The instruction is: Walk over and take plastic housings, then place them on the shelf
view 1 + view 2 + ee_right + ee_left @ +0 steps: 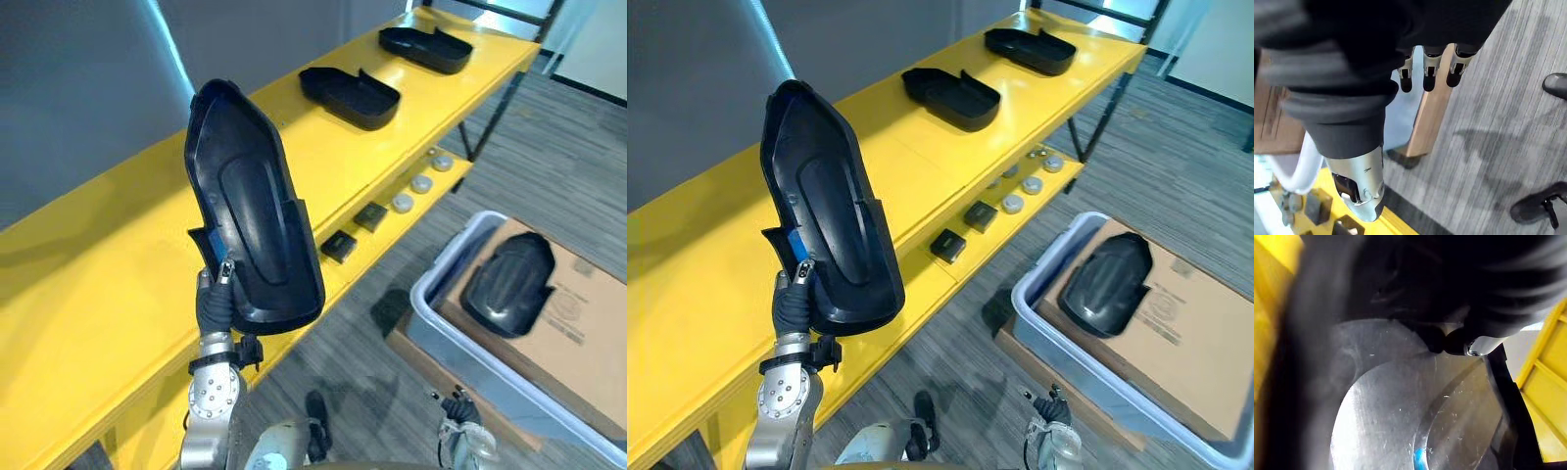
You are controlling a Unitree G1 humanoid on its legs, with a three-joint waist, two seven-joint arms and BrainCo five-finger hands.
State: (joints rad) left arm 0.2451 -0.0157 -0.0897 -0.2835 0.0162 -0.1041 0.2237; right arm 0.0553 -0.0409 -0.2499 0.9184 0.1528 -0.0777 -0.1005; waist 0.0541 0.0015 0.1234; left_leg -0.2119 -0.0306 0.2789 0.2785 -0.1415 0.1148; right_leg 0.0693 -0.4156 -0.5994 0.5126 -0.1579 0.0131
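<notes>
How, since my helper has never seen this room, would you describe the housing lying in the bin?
On the floor beside the long yellow shelf stands a pale grey bin holding a cardboard box. The black housing lies on that box. Two other housings lie on the shelf top, a third housing is held by the left hand; only this one sits in the bin.
</notes>
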